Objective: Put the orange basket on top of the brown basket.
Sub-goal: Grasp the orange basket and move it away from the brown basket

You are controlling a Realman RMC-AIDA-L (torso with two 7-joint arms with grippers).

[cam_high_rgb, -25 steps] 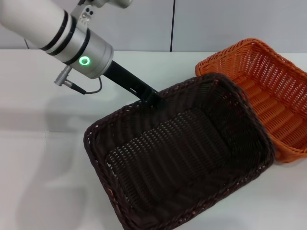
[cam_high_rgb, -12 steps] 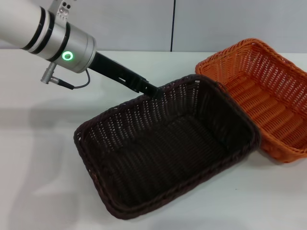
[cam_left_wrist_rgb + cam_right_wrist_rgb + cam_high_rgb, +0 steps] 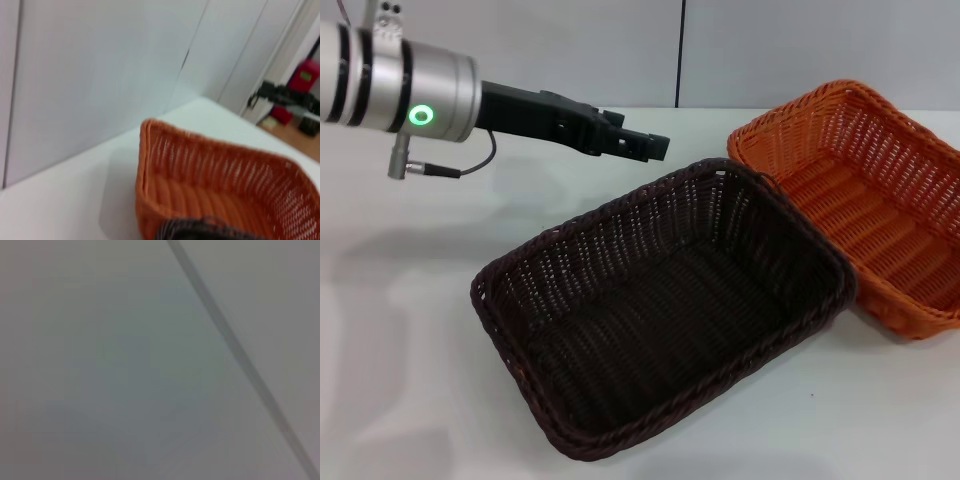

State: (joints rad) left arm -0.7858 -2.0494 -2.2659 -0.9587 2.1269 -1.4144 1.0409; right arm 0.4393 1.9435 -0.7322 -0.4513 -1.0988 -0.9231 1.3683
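The brown basket (image 3: 620, 235) rests flat on the white table in the middle of the head view. Its right end touches the orange basket (image 3: 880, 190), which stands at the right, farther back. My left gripper (image 3: 645, 145) hovers just above and behind the brown basket's far rim, open and holding nothing. In the left wrist view the orange basket (image 3: 215, 170) fills the lower half, with a bit of the brown basket's rim (image 3: 200, 231) at the edge. The right gripper shows at the right edge of that view.
The white table (image 3: 410, 330) runs left and forward of the baskets. A pale panelled wall (image 3: 770, 50) stands behind it. The right wrist view shows only a pale surface with a dark seam.
My left gripper set the tilted brown basket down flat to the left, let go of its far rim, and rose clear of it. The orange basket stayed put.
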